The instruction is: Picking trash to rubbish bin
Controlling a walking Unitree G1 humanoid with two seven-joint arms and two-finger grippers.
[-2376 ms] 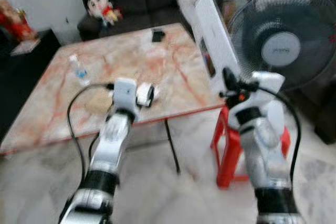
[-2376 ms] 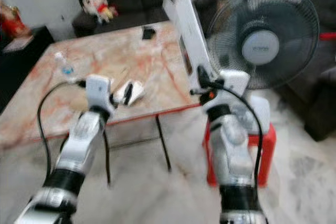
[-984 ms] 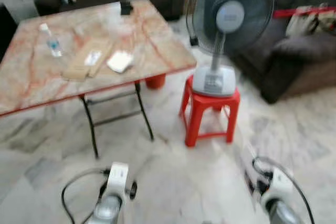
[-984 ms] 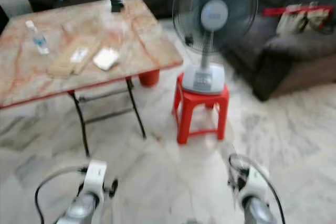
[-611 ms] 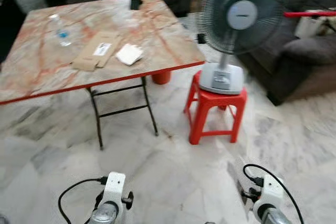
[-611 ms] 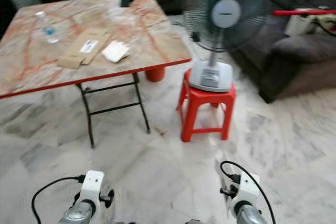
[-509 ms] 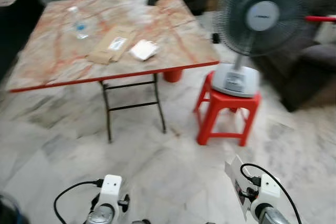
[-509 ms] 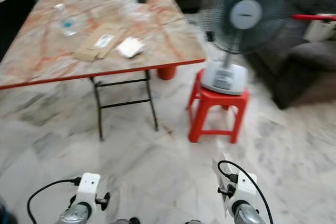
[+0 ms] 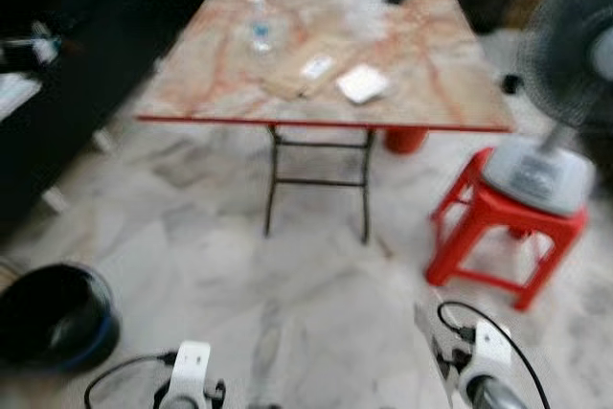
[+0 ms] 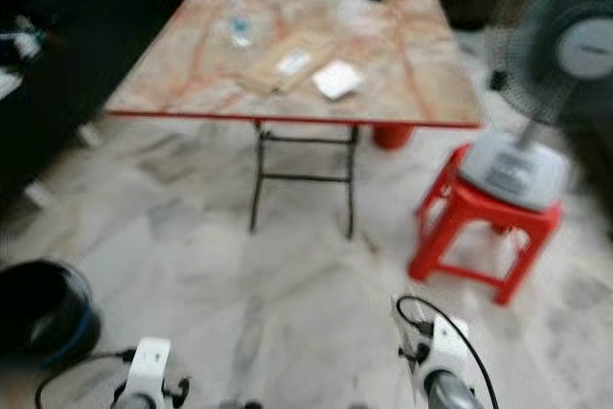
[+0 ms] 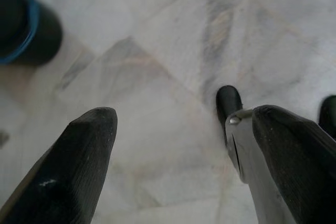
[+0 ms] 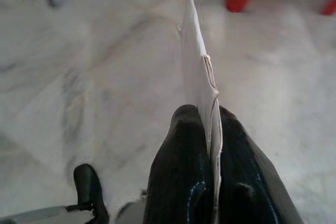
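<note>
a flat white piece of cardboard [image 12: 199, 77] is pinched edge-on between the pressed fingers of the right pincer [image 12: 210, 145], which is held low over the marble floor [image 9: 316, 304] at about 5 o'clock in the head views. the left pincer [image 11: 173, 145] is spread wide and holds nothing, at about 7 o'clock above the same floor. a black bin [image 9: 53, 318] with a blue rim is seen on the floor at 8 o'clock, well apart from both pincers. a marble-topped counter [image 9: 431, 74] stands at 12 o'clock, carrying a water bottle [image 9: 259, 31], a brown envelope [image 9: 297, 74] and a white packet [image 9: 362, 83]. a fan [image 10: 556, 64] on a red stool [image 9: 503, 227] stands at 3 o'clock.
</note>
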